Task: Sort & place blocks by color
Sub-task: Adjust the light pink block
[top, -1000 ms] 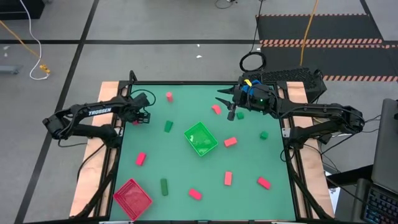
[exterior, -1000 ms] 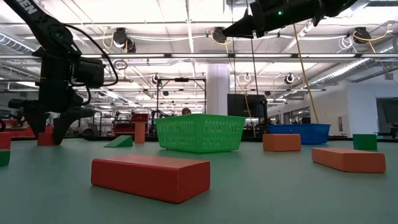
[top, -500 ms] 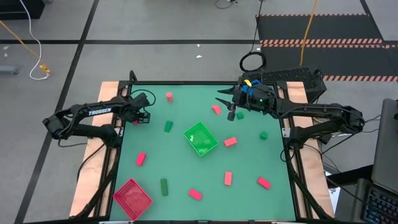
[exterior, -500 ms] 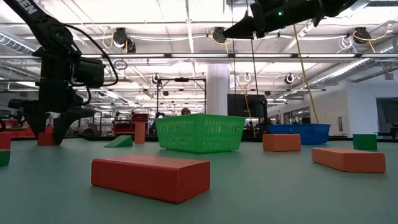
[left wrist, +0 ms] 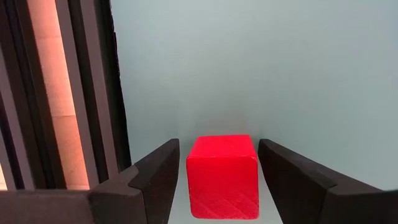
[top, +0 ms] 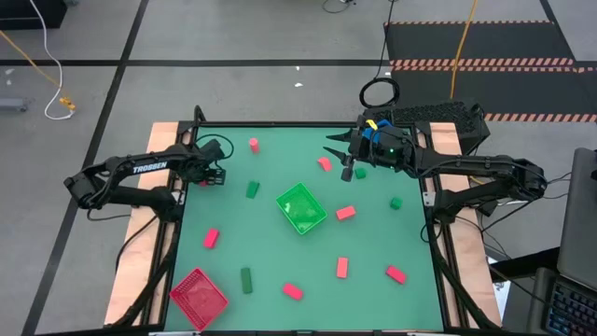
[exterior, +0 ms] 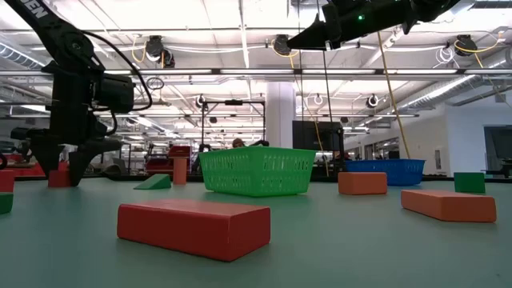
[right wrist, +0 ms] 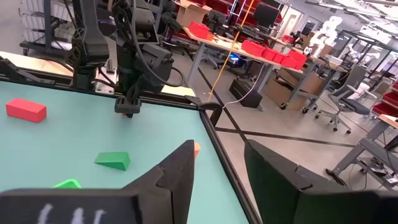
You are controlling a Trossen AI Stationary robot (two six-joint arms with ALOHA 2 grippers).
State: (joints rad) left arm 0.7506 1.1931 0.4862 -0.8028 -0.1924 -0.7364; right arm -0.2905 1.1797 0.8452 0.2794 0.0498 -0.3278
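My left gripper [top: 201,181] is down at the table's left edge, open. Its fingers [left wrist: 163,168] stand on either side of a small red block [left wrist: 222,175] that lies flat on the green mat, with a thin gap showing on each side. In the low view this gripper [exterior: 59,166] stands over the same block [exterior: 58,178]. My right gripper [top: 338,157] hangs high over the far right part of the table, open and empty [right wrist: 221,152]. Red blocks [top: 346,212] and green blocks [top: 252,189] lie scattered on the mat.
A green bin [top: 300,207] sits mid-table and a red bin [top: 198,297] at the near left corner. The low view shows a blue bin [exterior: 384,170] far back. The dark table frame [left wrist: 93,93] runs close beside my left gripper. A large red block [exterior: 194,227] lies near the low camera.
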